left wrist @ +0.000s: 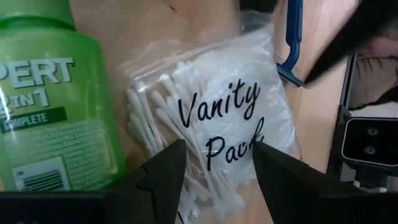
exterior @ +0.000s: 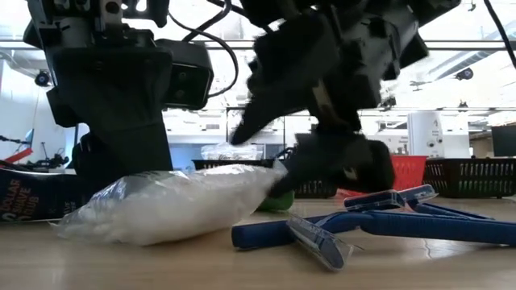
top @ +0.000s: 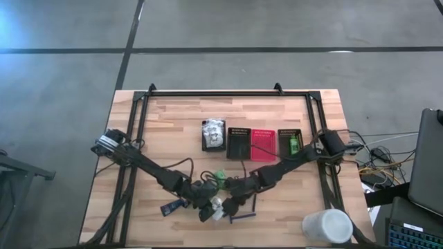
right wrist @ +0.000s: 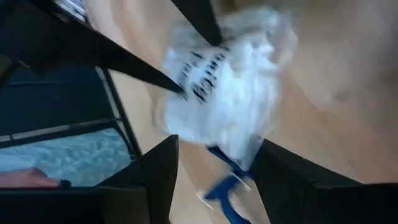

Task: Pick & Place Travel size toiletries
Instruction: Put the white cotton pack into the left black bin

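Toiletries for travel are gathered at the near middle of the table [top: 173, 114], where a clear "Vanity Pack" packet of cotton swabs [left wrist: 211, 118] lies flat on the wood, just beside a green shampoo bottle [left wrist: 53, 99] and blue razors [exterior: 387, 221]. Farther back a row of small bins [top: 261, 142] is seen, black and red, with a green bottle already inside the rightmost one, so the loose items are judged to be awaiting sorting into them; a large white cup [top: 327, 226] stands apart at the near right corner. The left gripper [left wrist: 214, 165] is lowered over the packet with its fingers spread to either side of the printed label and nothing pinched, a pose that suits closing on the packet's middle. The right gripper [right wrist: 211, 171] is brought in from the opposite side, tilted down over the same packet, its fingers likewise parted and empty. Both arms are stretched inward from the table's outer edges and nearly meet above the pile, so crowding between them is judged a risk.
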Controlling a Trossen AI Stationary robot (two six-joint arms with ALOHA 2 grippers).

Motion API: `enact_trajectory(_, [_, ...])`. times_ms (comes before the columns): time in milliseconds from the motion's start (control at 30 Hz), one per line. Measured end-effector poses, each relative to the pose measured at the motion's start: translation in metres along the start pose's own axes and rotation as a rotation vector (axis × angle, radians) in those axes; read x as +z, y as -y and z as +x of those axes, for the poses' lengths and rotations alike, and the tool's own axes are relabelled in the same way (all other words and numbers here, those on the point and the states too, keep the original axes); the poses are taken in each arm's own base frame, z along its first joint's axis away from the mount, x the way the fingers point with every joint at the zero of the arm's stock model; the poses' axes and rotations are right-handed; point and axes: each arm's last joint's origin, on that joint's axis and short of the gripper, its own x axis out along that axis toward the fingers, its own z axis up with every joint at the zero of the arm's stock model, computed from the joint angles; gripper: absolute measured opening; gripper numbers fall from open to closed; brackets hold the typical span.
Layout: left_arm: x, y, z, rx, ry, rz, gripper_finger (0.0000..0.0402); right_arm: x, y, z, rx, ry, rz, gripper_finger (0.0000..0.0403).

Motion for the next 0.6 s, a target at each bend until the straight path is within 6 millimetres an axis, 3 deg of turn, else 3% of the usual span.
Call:
enact_trajectory(367, [-0.012,0.007,0.001,0.013,0.05,0.035,0.0197,0.002,0.0,-0.002,-0.035,0.041,0.057,0.0145])
enact_trajectory(600, [-0.01,0.009,0.001,0.001,0.08,0.034,0.0197,0.002,-0.002,-0.002,-0.026,0.039,0.057,0.0081])
